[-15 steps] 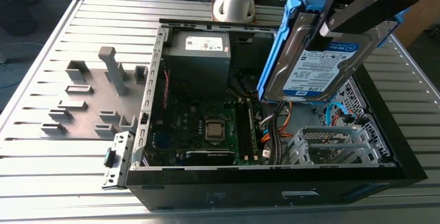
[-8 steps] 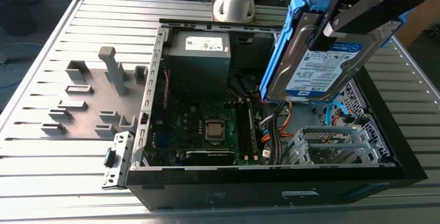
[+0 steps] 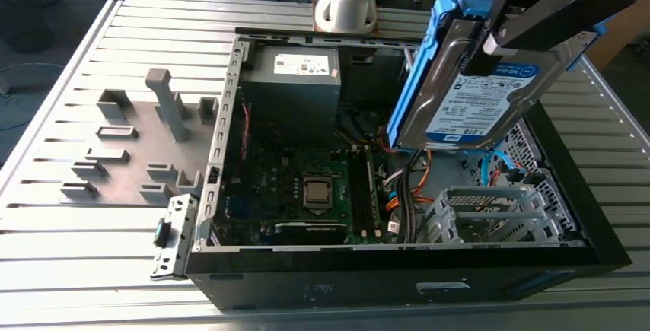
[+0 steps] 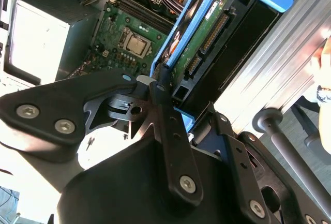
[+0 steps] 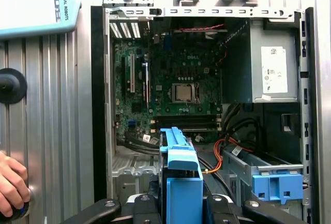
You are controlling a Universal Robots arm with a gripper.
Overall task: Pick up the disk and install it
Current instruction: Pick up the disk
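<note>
The disk (image 3: pixel 476 91), a silver hard drive with a white-and-blue label and blue side rails, hangs tilted on edge above the open computer case (image 3: pixel 406 266), over its right side in the exterior view. My gripper (image 3: pixel 513 34) is shut on the drive's upper end. In the second wrist view the disk (image 4: pixel 204 32) shows its green circuit board and one black finger (image 4: pixel 161 97) presses against its blue rail. In the first wrist view the disk (image 5: pixel 181 180) is edge-on between the gripper (image 5: pixel 181 206) fingers, above the case's lower bay.
Inside the case lie the motherboard (image 3: pixel 304 186), a grey power supply (image 3: pixel 294 80), cables and a metal drive cage (image 3: pixel 488 213). A blue bracket (image 5: pixel 276 185) sits in the case. A grey fixture plate (image 3: pixel 132 141) lies on the exterior view's left. A hand (image 5: pixel 10 182) rests at the table edge.
</note>
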